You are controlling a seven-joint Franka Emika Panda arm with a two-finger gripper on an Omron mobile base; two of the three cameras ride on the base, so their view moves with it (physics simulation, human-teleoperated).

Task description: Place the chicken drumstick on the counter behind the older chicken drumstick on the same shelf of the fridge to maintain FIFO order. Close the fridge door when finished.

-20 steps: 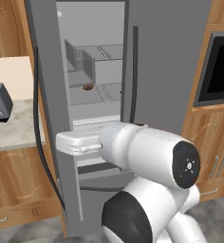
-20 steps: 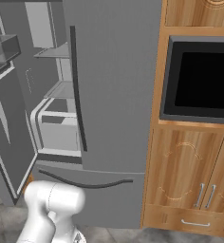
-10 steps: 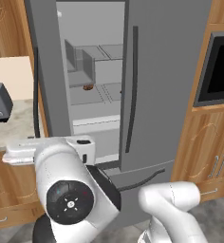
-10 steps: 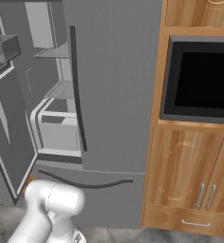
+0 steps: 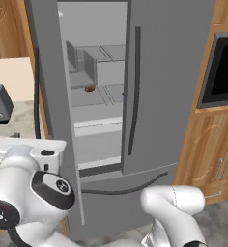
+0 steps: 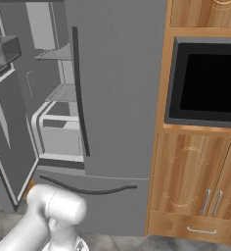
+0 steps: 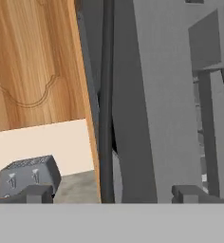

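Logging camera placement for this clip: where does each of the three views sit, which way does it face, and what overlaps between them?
Left base view: behind the arm's left, facing the open fridge; a chicken drumstick lies on a shelf; white arm links low in frame.
Right base view: behind the arm's right, facing the fridge front and wooden cabinets; arm at lower left.
Hand view: on the hand, facing the open door's edge, with the toaster on the counter; gripper open.
Shared: fridge in all three views; toaster and counter in left base and hand views.

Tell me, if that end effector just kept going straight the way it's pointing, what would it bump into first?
Most likely the open left door of the fridge: its edge and dark handle stand dead ahead between the fingertips of the end effector. The toaster sits off to one side. Depth is hard to judge.
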